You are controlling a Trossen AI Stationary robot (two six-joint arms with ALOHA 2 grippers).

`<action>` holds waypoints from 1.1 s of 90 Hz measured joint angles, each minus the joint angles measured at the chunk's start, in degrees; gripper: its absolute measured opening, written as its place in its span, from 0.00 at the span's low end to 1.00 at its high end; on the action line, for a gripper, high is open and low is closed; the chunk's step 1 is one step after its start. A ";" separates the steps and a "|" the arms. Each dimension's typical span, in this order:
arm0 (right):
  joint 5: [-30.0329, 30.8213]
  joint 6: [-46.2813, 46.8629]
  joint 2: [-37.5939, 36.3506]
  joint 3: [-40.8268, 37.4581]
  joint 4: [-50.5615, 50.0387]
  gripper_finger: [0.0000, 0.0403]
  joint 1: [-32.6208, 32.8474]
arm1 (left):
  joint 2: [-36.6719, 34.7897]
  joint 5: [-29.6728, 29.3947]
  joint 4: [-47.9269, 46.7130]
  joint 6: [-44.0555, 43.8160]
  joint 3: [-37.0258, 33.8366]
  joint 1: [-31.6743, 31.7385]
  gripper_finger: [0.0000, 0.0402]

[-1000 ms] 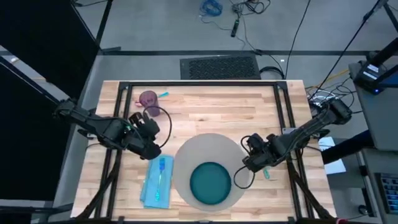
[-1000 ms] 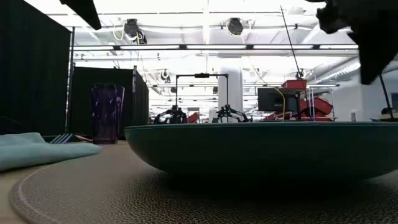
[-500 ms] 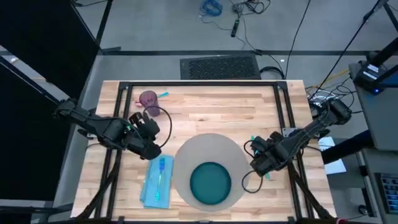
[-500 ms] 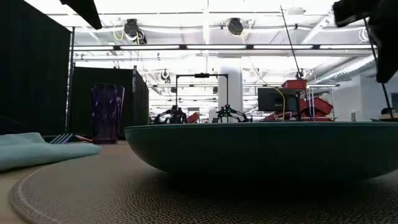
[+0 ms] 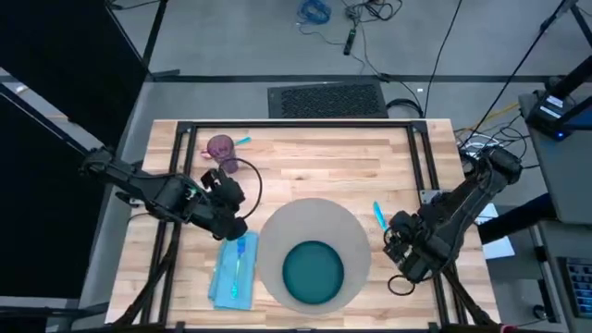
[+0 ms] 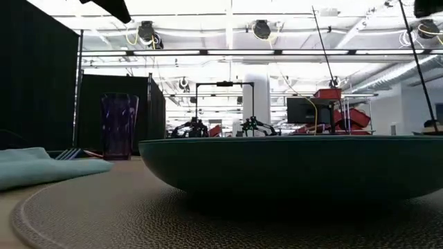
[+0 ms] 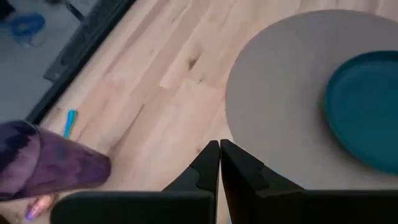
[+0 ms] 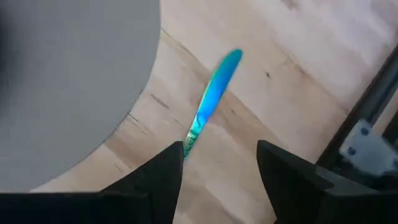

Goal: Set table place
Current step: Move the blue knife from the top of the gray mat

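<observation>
Right tool, now apart and backed off the knife left beside the mat; left tool together, waiting: knife placed.

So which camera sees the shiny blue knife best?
The right wrist view: the blue knife fills the middle, lying flat on the wooden table beside the grey placemat, with the right gripper open above it. The high view shows it small. The low and left wrist views don't show it.
</observation>
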 joint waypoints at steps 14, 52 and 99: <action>-1.60 3.90 -2.63 -6.36 9.03 0.47 -0.11 | 0.00 -0.87 0.34 3.02 -0.02 0.00 0.00; -4.42 6.62 -9.01 -13.92 24.85 0.47 -7.41 | 0.00 -8.86 1.00 3.43 -0.02 0.70 0.00; -7.52 7.08 -5.73 -17.29 30.31 0.43 -10.78 | -2.61 -24.09 5.84 4.94 -9.02 -2.50 0.00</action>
